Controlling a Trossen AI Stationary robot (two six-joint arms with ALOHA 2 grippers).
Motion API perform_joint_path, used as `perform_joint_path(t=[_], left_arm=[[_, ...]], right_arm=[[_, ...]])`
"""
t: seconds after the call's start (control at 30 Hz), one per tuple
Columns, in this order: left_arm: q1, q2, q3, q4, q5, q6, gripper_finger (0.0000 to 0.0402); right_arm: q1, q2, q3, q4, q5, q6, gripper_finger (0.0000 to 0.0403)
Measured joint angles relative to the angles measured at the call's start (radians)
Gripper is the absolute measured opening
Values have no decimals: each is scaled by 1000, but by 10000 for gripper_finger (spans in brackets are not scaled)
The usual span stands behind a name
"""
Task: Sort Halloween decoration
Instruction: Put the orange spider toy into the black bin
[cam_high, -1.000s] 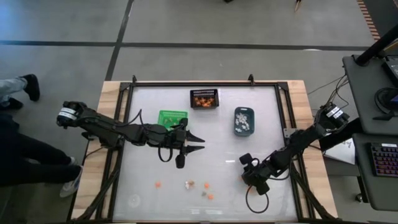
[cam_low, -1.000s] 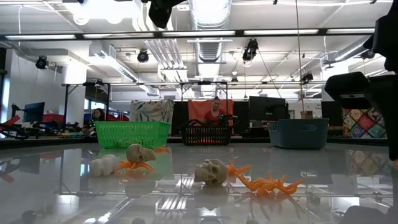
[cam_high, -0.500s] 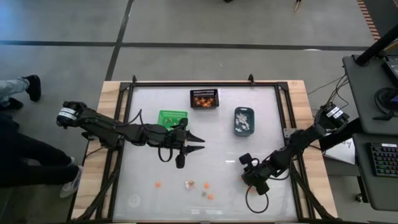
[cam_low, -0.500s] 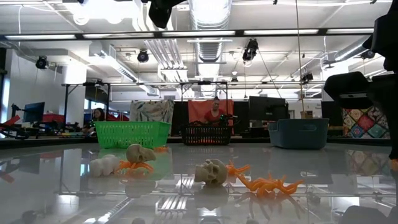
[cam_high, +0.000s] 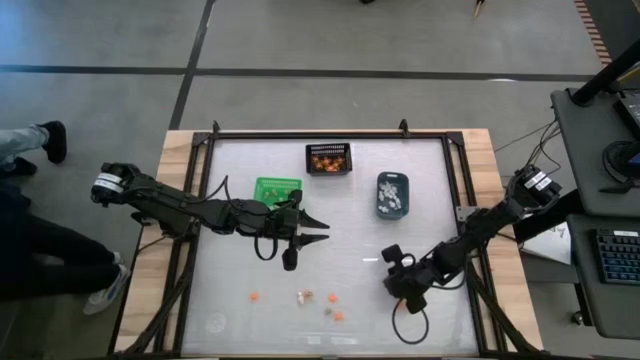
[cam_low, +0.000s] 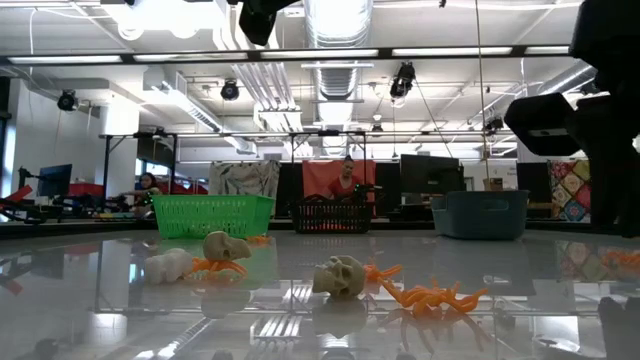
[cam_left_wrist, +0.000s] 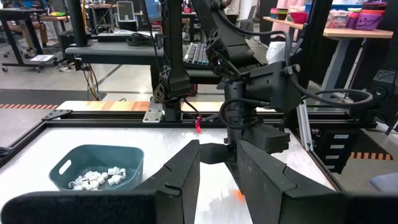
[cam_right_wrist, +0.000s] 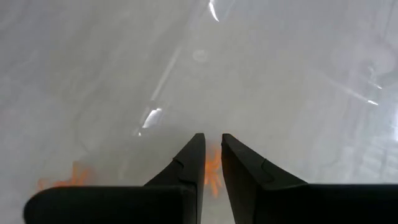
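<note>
One orange trinket (cam_right_wrist: 213, 167) half-hidden below right tool's (cam_right_wrist: 212, 149) narrowed fingers; left tool (cam_left_wrist: 217, 163) parted, empty.

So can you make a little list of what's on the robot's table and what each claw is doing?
table: white top
bins: green, black mesh, blue-grey
loose trinkets: orange and pale bits near the front edge
left claw: open, empty, hovering mid-table
right claw: nearly closed above an orange trinket on the table
</note>
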Motion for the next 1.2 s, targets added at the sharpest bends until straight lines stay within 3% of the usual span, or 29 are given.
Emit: perform_joint_path(t=[0.27,0.43,0.57,0.8,1.03,1.2], left_arm=[[0,0,0,0,0,0,91],[-5,11,0,-1,1,0,91],[-10,37,0,7,2,0,91],[-10,63,0,41,2,-5,91],[-10,63,1,62,2,2,91],[-10,63,1,69,2,3,91]], right_arm=[[-34,-14,0,-23,-32,41,42],[-27,-93,-45,-12,-33,40,16],[-14,-176,-153,125,-25,75,9],[35,-229,-373,552,27,95,9],[51,-195,-418,586,40,117,11],[51,-174,-414,580,23,126,55]])
